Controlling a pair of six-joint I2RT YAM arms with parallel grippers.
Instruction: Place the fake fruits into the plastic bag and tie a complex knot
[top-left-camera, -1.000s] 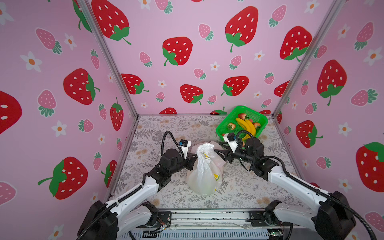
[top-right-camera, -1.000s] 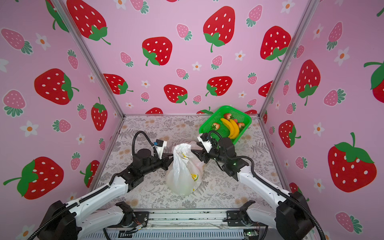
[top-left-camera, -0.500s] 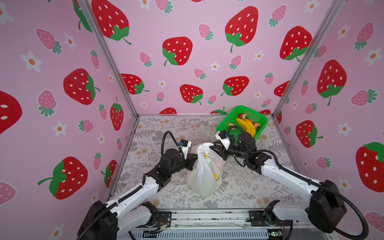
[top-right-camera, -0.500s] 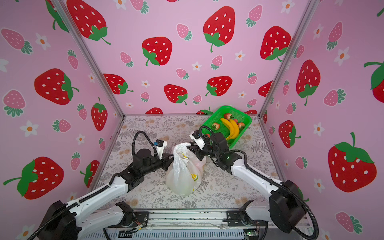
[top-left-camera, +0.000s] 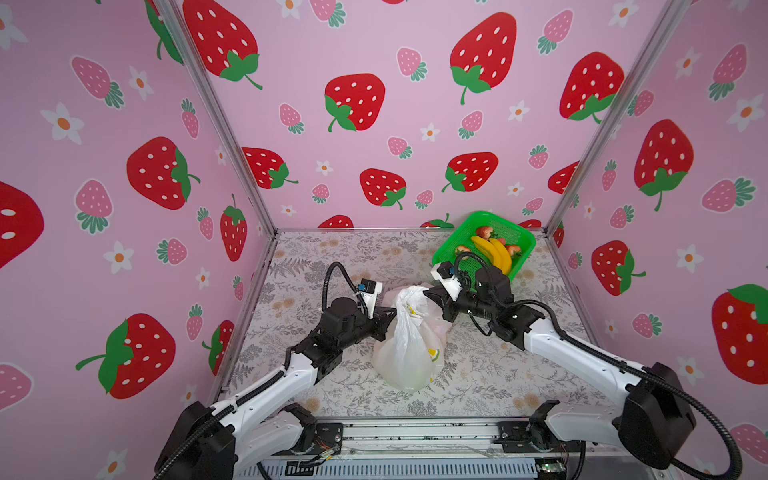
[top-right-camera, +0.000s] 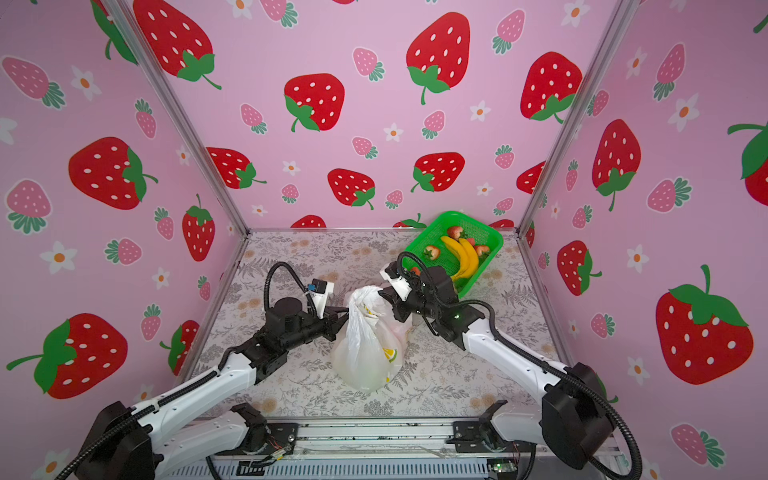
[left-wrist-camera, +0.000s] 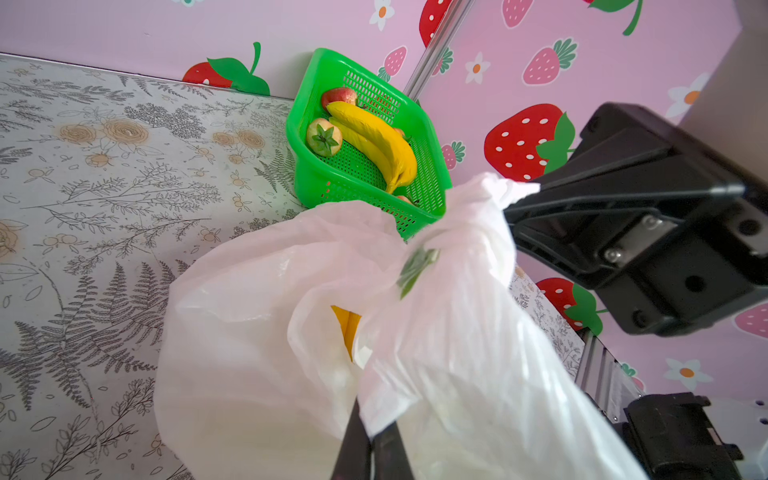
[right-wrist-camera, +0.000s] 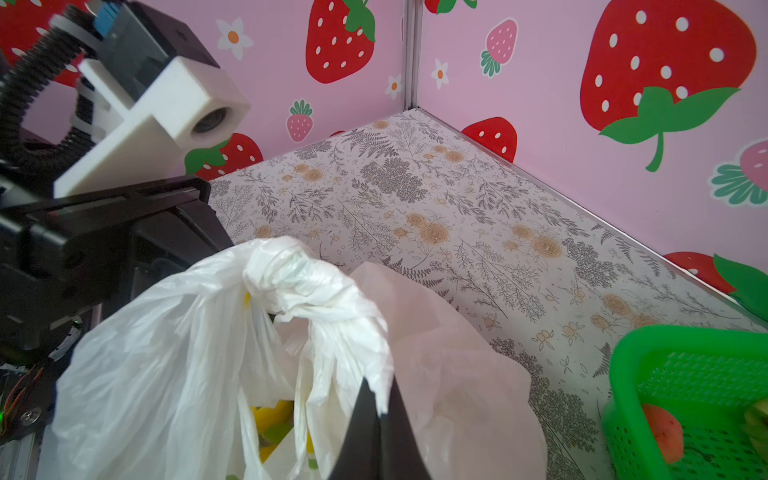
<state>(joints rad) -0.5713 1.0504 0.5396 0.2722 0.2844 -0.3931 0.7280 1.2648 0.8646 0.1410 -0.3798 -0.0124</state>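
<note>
Plastic bag hangs between both grippers: left gripper and right gripper each pinch a handle, likely tensioning the knot.

plastic bag: white, upright, handles twisted; fake fruits: yellow and green inside; bananas, strawberries in basket

Staged robot test booth: strawberry-print pink walls on aluminium posts, floral tabletop, two bench-mounted arms.
</note>
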